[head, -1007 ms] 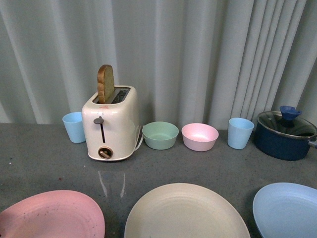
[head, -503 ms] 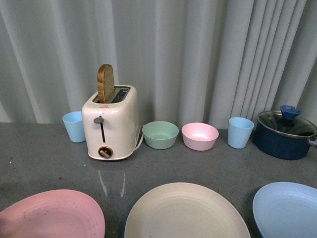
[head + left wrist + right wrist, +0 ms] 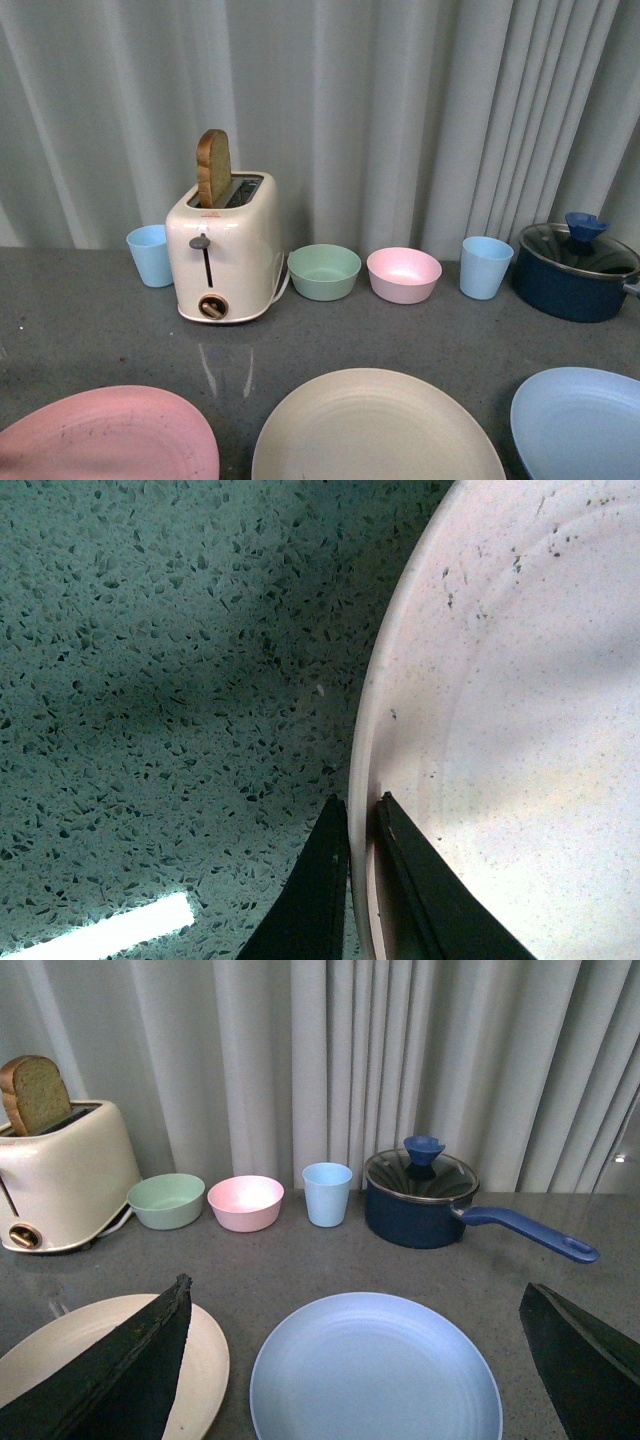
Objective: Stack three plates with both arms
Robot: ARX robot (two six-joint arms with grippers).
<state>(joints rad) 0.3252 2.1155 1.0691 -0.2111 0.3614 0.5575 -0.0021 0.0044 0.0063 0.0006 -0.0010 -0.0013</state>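
The three plates lay in a row on the grey counter [image 3: 100, 330], apart from one another: pink plate [image 3: 110, 435] on the left, cream plate [image 3: 375, 425] in the middle, blue plate [image 3: 580, 420] on the right. The left gripper [image 3: 360, 815] pinched the pink plate's rim, with one finger [image 3: 320, 890] outside the rim and the other inside it. The right gripper [image 3: 354, 1285] hung over the blue plate, its jaws spread wide. A toaster [image 3: 222, 250] and a pot [image 3: 575, 272] stood behind the plates.
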